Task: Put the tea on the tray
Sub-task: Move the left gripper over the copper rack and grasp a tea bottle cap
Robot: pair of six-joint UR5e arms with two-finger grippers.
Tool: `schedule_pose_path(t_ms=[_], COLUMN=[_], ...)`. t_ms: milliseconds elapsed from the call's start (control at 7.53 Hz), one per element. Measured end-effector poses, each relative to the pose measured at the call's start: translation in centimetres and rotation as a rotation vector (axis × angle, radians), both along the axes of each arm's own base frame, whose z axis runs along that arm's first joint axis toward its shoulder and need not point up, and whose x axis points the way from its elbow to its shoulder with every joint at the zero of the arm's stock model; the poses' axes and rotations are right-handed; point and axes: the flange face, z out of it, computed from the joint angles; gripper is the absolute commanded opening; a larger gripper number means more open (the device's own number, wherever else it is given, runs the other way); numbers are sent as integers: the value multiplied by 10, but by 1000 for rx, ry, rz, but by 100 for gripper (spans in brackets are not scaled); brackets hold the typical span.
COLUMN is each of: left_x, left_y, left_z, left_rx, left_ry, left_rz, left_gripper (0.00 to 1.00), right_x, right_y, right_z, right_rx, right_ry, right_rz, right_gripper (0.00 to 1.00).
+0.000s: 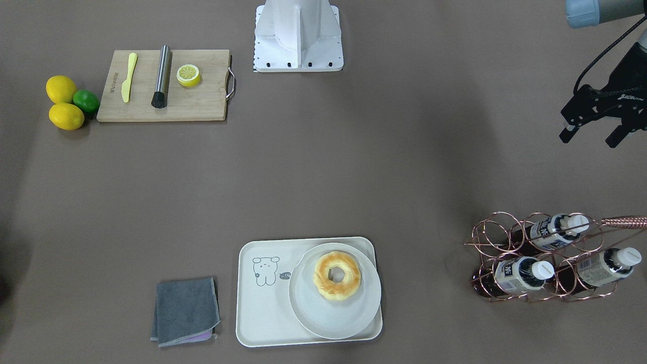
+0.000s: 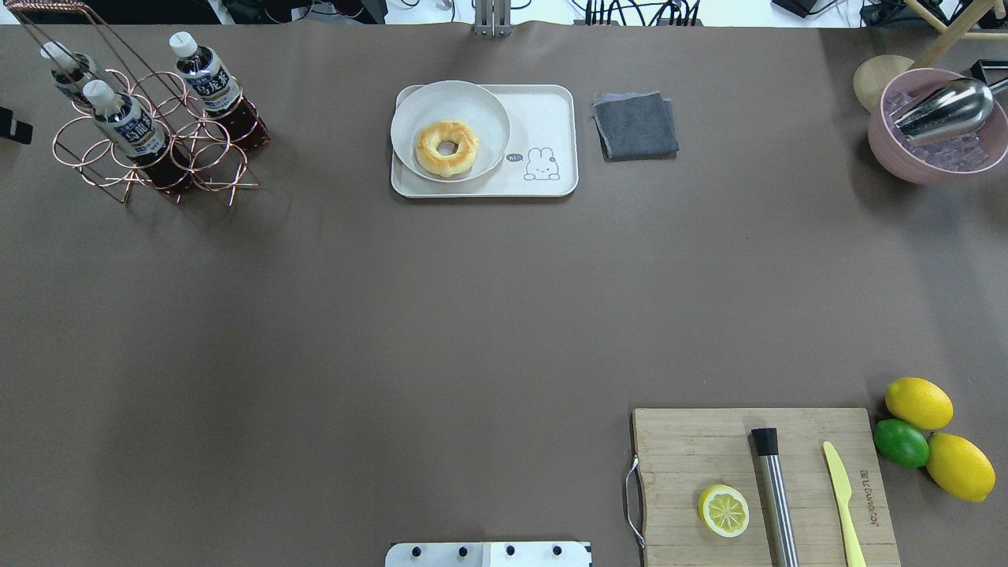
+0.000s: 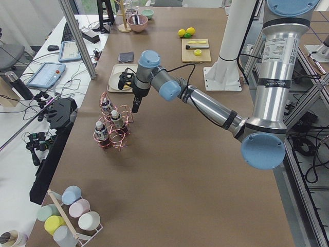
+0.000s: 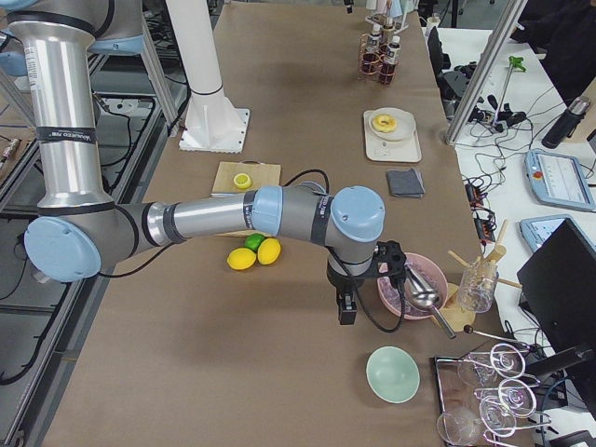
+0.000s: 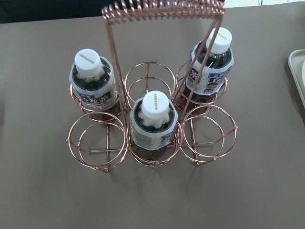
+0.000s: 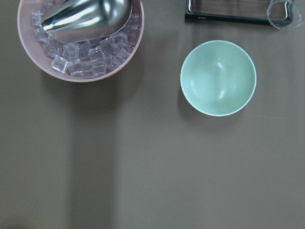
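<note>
Three tea bottles stand in a copper wire rack [image 1: 485,242]: one at the back [image 1: 553,231] and two in front [image 1: 520,273] [image 1: 604,266]. They also show in the overhead view [image 2: 126,118] and the left wrist view [image 5: 153,121]. The cream tray [image 1: 263,313] with the cartoon holds a round white plate [image 1: 308,308] with a ring pastry [image 1: 337,275]. My left gripper [image 1: 592,136] is open and empty, above the table on the robot's side of the rack. My right gripper [image 4: 346,307] hangs near the pink bowl; I cannot tell if it is open.
A grey cloth [image 1: 186,311] lies beside the tray. A wooden cutting board [image 1: 202,101] carries a lemon half, a metal muddler and a yellow knife, with lemons and a lime [image 1: 86,100] beside it. A pink ice bowl [image 6: 33,57] and a green bowl [image 6: 218,78] sit below my right wrist.
</note>
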Motion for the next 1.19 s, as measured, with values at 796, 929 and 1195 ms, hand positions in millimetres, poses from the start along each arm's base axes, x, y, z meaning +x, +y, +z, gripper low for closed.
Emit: schedule_pose_path(t_ms=[796, 929, 1195], left_x=[43, 49, 62], left_y=[-56, -65, -78], left_z=[5, 2, 8], left_rx=[-15, -13, -5], left_ry=[-141, -141, -137], left_rz=[-89, -88, -78], left_gripper=[98, 98, 98], right_x=[-3, -3, -3], right_y=[5, 5, 5], right_z=[5, 5, 4], right_rx=[-7, -7, -5], right_ry=[-24, -32, -37], right_rz=[2, 3, 3], right_gripper=[100, 100, 100])
